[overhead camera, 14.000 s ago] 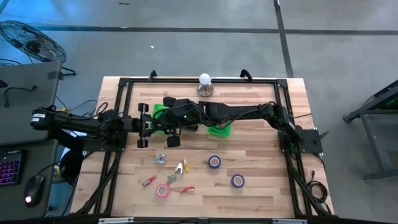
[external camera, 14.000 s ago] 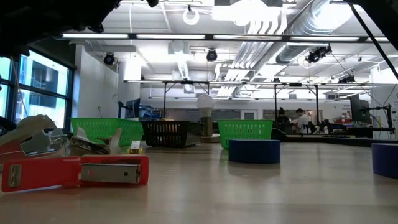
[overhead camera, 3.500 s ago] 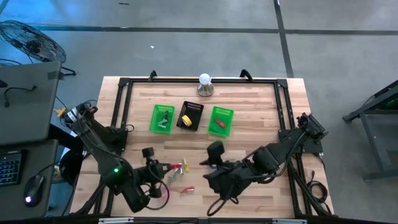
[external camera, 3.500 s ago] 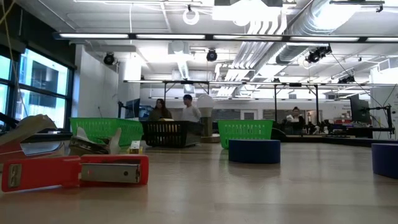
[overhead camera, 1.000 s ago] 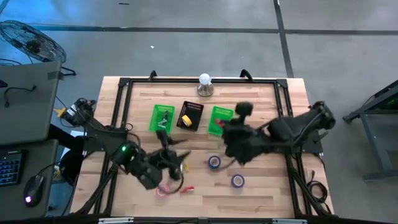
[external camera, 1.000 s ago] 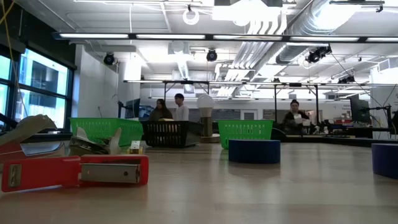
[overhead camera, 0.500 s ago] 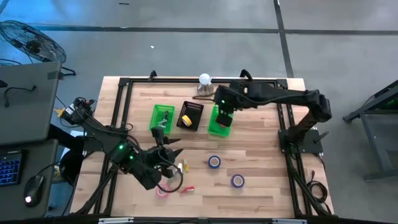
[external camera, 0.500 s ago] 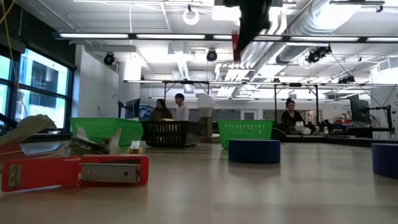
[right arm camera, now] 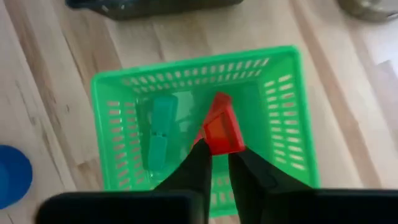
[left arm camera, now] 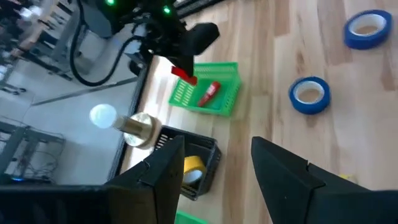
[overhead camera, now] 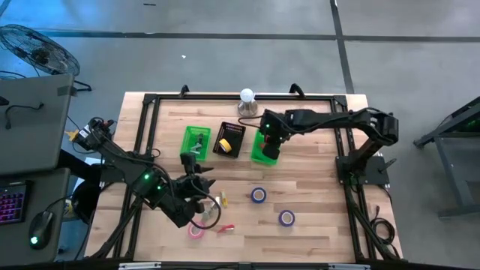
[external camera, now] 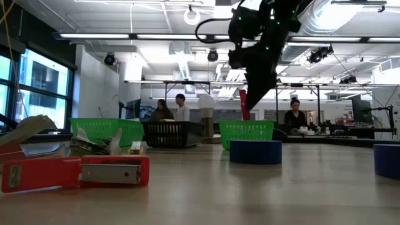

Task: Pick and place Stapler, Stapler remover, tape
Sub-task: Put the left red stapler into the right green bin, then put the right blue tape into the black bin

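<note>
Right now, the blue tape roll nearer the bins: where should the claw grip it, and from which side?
Come straight down from above and pinch the wall of the blue roll, with one finger in the core hole and one outside. It lies flat with the hole facing up, so its sides are low and round, which probably makes a side approach poor. Bare wood surrounds it, leaving room for the outer finger.

green basket, red stapler, blue tape
</note>
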You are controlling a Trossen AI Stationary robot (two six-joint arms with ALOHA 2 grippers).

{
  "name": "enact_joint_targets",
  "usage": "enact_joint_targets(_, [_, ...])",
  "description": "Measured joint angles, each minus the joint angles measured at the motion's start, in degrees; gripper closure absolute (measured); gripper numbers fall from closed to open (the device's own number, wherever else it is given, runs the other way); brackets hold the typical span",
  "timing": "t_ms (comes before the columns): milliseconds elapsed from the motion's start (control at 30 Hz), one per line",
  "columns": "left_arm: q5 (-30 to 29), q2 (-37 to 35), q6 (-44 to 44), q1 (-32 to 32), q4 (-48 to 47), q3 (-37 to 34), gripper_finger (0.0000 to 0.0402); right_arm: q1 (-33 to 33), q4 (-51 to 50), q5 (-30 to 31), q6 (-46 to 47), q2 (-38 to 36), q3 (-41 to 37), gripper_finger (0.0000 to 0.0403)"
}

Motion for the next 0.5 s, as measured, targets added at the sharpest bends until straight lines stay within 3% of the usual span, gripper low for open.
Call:
enact_joint_targets(300, [1.7,0.0,-1.4,0.0,-0.4,0.0,0.0220,1.8,1.4,0.6,0.0,0.0,-1.2,0.0215])
enact_joint_targets(500, [2.8,0.0,-3.0,0.0,-1.4,0.0,0.0220,4.6,0.5,-3.4,-2.7,-0.6,0.6,0.0160])
